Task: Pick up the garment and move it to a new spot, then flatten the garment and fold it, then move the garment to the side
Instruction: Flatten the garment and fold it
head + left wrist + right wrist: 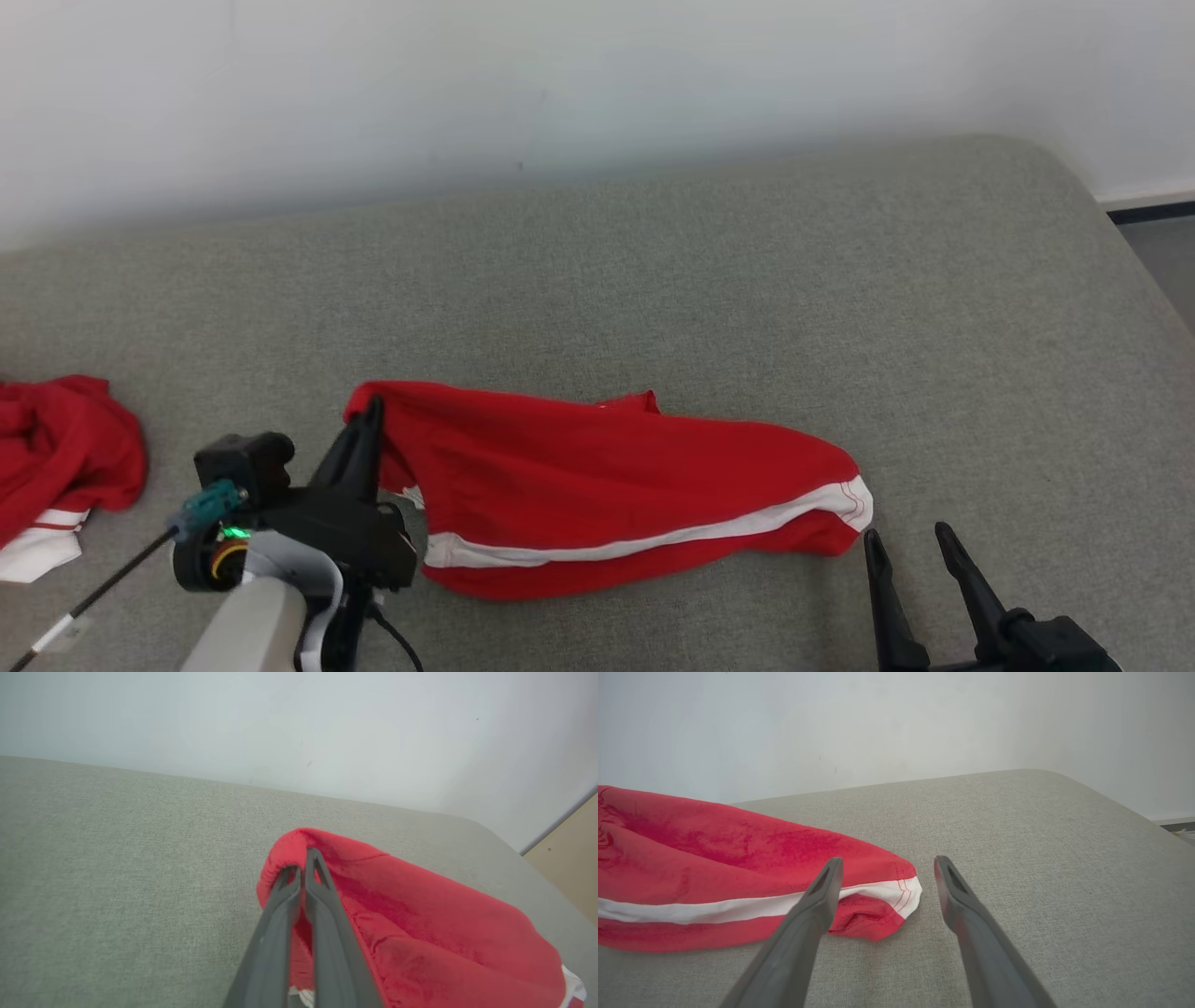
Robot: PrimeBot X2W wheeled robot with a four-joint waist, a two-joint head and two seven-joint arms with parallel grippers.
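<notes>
Because the left end effector has its two fingers pressed together on the far-left edge of the garment, we judge the task to be at a grasping step, with most of the work left. The red cloth rises into a small peak at that pinch. The rest of the garment lies stretched lengthwise across the middle of the grey padded surface. Its white stripe runs along the near side.

The right end effector stands with its jaws wide apart and holds nothing. It sits just beside the garment's right-hand hem. We cannot tell whether a fingertip touches the cloth.

Status, as we judge it:
- Flattening: not finished. The cloth bulges and shows soft creases.
- Folding: we see no neat fold.
- Moving to the side: not yet done.
- Relocation to a new spot: we cannot confirm it.

Surroundings: a second red garment with white trim lies bunched at the left edge of the surface, well apart from the task garment. It takes up room on that side if the folded piece goes there. A pale wall backs the surface. A cable trails from the left wrist, near the second red garment. Open surface lies behind and to the right of the garment.
</notes>
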